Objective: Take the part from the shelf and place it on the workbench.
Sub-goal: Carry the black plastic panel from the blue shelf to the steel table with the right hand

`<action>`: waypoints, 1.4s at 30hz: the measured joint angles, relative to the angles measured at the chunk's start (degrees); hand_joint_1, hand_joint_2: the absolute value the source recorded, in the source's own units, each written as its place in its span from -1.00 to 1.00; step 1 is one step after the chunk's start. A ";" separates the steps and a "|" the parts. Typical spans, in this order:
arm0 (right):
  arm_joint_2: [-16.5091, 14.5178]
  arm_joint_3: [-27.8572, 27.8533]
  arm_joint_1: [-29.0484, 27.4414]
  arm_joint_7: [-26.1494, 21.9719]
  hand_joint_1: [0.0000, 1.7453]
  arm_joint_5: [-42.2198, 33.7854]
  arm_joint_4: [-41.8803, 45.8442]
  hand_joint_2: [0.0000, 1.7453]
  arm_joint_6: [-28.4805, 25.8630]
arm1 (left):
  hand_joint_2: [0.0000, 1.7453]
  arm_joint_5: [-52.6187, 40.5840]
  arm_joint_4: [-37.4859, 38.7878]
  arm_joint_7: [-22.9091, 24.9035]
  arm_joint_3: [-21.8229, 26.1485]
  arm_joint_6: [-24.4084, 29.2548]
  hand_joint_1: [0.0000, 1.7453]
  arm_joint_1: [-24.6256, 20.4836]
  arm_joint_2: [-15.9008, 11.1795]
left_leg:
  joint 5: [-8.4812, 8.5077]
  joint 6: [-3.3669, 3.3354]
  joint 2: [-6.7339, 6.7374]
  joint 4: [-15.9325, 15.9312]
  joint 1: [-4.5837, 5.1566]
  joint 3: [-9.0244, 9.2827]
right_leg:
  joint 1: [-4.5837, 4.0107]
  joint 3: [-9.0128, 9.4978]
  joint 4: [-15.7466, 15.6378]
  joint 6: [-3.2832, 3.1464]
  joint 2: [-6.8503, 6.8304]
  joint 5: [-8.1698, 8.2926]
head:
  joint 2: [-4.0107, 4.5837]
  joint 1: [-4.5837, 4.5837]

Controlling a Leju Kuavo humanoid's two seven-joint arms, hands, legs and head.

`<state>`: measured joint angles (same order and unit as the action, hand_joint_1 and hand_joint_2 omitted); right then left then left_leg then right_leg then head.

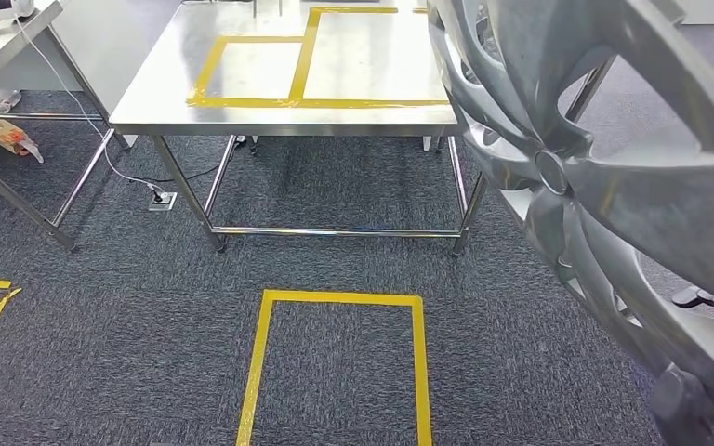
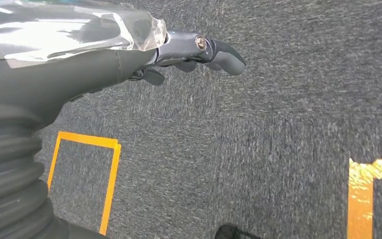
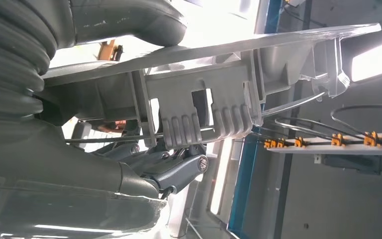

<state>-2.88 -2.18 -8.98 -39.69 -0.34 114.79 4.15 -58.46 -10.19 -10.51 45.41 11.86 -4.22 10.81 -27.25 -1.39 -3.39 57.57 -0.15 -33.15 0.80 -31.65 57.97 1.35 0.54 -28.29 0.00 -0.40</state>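
Gripping the silver wheel cover (image 1: 614,158) by its rim, the right hand (image 3: 144,164) carries it at the robot's right, short of the steel workbench (image 1: 279,116). The left hand (image 2: 179,55) hangs empty, fingers loosely apart. Such a one-sided hold could let the cover tip, or clip the bench edge.

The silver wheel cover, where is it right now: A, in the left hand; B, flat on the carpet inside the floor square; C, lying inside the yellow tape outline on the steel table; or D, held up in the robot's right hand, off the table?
D: the silver wheel cover hangs at the head view's right side, short of the steel table, and the right hand grips its rim.
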 joint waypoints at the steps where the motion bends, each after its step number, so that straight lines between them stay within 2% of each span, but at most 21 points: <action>1: -0.04 -0.03 0.01 0.00 1.00 -0.02 0.00 1.00 0.04 | 1.00 0.00 0.00 -0.01 0.02 -0.03 -1.00 -0.01 0.02 | 0.05 0.06 0.02 -0.13 -0.02 0.10 | -0.05 0.02 0.00 -0.11 0.01 -0.01 | 0.00 0.15; 5: -0.16 -0.09 0.02 0.00 1.00 -0.03 0.00 1.00 0.10 | 1.00 0.01 0.00 -0.02 0.14 -0.61 -1.00 -0.01 0.00 | 0.17 0.38 0.06 -0.40 -0.11 0.24 | -0.20 0.02 0.05 -0.44 0.03 -0.11 | 0.00 0.53; 10: -0.18 -0.14 0.05 0.00 1.00 0.04 0.00 1.00 0.32 | 1.00 -0.16 0.00 0.00 0.19 -1.17 -1.00 -0.01 0.01 | 0.08 1.14 0.07 -0.45 -0.25 0.22 | -0.28 0.04 0.08 -0.57 0.03 -0.19 | 0.00 0.56; 26: -0.18 -0.14 0.56 0.00 1.00 1.04 0.00 1.00 0.73 | 1.00 -0.78 0.00 0.26 0.19 -1.58 -1.00 -0.02 -0.01 | 0.06 1.14 0.07 -0.31 0.00 0.19 | -0.02 0.10 0.05 -0.53 0.03 -0.18 | 0.00 0.55; 28: -0.20 -0.14 0.64 0.00 1.00 1.10 0.01 1.00 0.73 | 1.00 -0.82 0.00 0.26 0.19 -1.59 -1.00 -0.02 -0.08 | -0.07 0.94 0.07 -0.15 0.07 0.13 | 0.18 0.13 -0.12 -0.34 0.05 -0.10 | 0.00 0.56; 31: -0.31 -0.14 0.72 0.01 1.00 1.19 0.10 1.00 0.73 | 1.00 -0.84 -0.01 0.32 0.19 -1.63 -1.00 -0.04 -0.22 | 0.24 -0.03 0.15 -1.21 0.08 0.78 | 0.30 0.55 -0.64 0.25 0.04 0.05 | 0.00 0.83; 33: -0.35 -0.12 0.79 -0.01 1.00 1.22 0.17 1.00 0.73 | 1.00 -0.81 -0.01 0.36 0.20 -1.66 -1.00 -0.05 -0.20 | 0.97 -0.53 0.37 -2.90 -0.31 1.92 | 0.20 -0.23 1.61 0.55 -0.02 -1.39 | 0.00 0.64; 36: -0.33 -0.08 0.90 -0.04 1.00 1.17 0.14 1.00 0.75 | 1.00 -0.68 -0.01 0.49 0.26 -1.70 -1.00 -0.05 -0.26 | 1.02 -0.47 0.70 -3.46 -0.65 2.44 | 0.62 -5.45 11.75 1.40 -0.06 -6.10 | 0.00 -0.09; 37: -0.31 -0.08 0.90 -0.03 1.00 1.16 0.09 1.00 0.75 | 1.00 -0.63 0.00 0.54 0.30 -1.71 -1.00 -0.04 -0.26 | 0.87 -0.28 0.74 -3.37 -0.76 2.47 | 0.84 -6.73 13.94 1.71 -0.07 -6.56 | 0.00 -0.18; 38: -0.28 -0.08 0.89 -0.02 1.00 1.14 0.03 1.00 0.77 | 1.00 -0.58 0.00 0.55 0.35 -1.72 -1.00 -0.03 -0.24 | 0.67 0.00 0.72 -3.22 -0.95 2.52 | 1.06 -6.96 14.05 2.02 -0.07 -5.92 | 0.00 -0.19; 39: -0.23 -0.08 0.90 -0.01 1.00 1.09 -0.03 1.00 0.81 | 1.00 -0.57 0.00 0.56 0.39 -1.72 -1.00 -0.03 -0.22 | 0.39 0.42 0.65 -2.93 -1.25 2.58 | 1.32 -6.01 11.88 2.33 -0.08 -4.29 | 0.00 -0.21; 41: -0.14 -0.04 0.93 0.00 1.00 0.91 -0.16 1.00 0.97 | 1.00 -0.55 -0.01 0.66 0.45 -1.72 -1.00 -0.03 -0.33 | -0.53 1.61 0.40 -1.86 -1.71 2.51 | 1.85 -2.55 4.66 3.10 0.13 -0.80 | 0.00 -0.46; 42: -0.08 -0.02 0.94 -0.03 1.00 0.79 -0.25 1.00 1.03 | 1.00 -0.51 0.00 0.73 0.46 -1.72 -1.00 -0.04 -0.37 | -1.08 2.22 0.27 -1.18 -1.80 2.32 | 1.98 -1.31 2.25 2.94 0.33 0.01 | 0.00 -0.72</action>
<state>-2.96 -2.20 -8.04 -39.72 0.45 114.54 5.18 -58.98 -10.19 -9.78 45.87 10.14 -4.26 10.44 -28.33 0.83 -3.12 56.39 -1.95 -30.83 2.78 -32.96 60.22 4.29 0.87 -28.28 0.00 -1.12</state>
